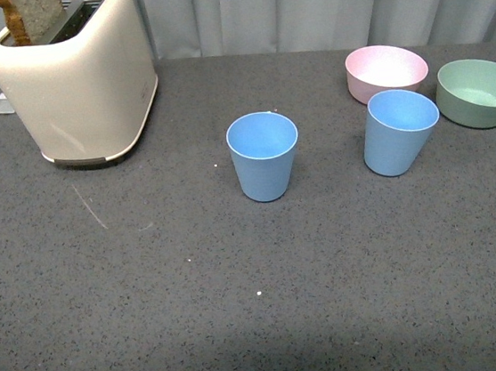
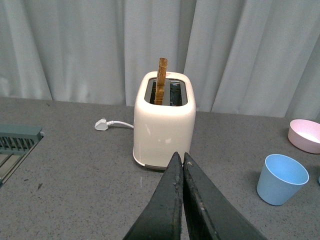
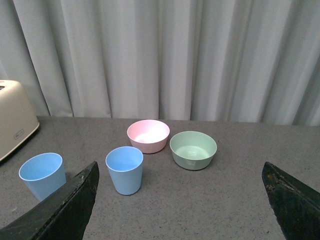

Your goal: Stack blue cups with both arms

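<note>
The centre cup (image 1: 263, 155) and right cup (image 1: 399, 131) are stood upright, apart. The left claw (image 2: 182, 156), pressed closed and empty, is judged nearer the former; the right claw (image 3: 180, 170), spread wide, the latter.

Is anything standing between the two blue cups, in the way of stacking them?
Nothing visible: bare table lies between the left cup and the right cup. The pink bowl sits behind the right cup.
</note>
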Controlling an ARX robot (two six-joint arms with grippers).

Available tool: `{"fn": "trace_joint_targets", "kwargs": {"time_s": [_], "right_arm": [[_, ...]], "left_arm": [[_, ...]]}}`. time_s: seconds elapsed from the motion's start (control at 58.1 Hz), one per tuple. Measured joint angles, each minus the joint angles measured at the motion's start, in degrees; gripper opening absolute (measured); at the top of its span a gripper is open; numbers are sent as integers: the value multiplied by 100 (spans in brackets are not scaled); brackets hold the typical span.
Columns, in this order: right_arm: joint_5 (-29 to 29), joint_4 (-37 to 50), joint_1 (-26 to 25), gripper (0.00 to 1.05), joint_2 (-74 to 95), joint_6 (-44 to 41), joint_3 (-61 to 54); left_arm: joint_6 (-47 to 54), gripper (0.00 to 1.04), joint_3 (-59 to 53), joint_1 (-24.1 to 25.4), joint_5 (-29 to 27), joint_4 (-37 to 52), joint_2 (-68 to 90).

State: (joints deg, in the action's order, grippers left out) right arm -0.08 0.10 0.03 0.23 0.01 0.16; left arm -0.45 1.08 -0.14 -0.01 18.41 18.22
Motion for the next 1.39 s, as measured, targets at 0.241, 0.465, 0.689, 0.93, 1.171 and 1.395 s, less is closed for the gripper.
{"fn": "trace_joint_targets", "kwargs": {"time_s": [0.241, 0.465, 0.689, 0.93, 1.171, 1.395], "right_arm": [[0, 0, 0, 95, 0, 0, 0], [0, 0, 0, 95, -2, 0, 0], [0, 0, 0, 95, 0, 2, 0], [232, 35, 28, 95, 205, -671, 13], [61, 1893, -140, 95, 3652, -1556, 649], [11, 2387, -50, 95, 7217, -656, 2236]], "left_arm": [[0, 4, 0, 0, 0, -496, -501], [2, 4, 2, 0, -4, -1193, -1110], [2, 4, 2, -2, 2, -1823, -1788], [0, 38, 2, 0, 2, -1827, -1797], [0, 83, 2, 0, 2, -1829, -1799], [9, 98, 2, -2, 2, -1829, -1797]]}}
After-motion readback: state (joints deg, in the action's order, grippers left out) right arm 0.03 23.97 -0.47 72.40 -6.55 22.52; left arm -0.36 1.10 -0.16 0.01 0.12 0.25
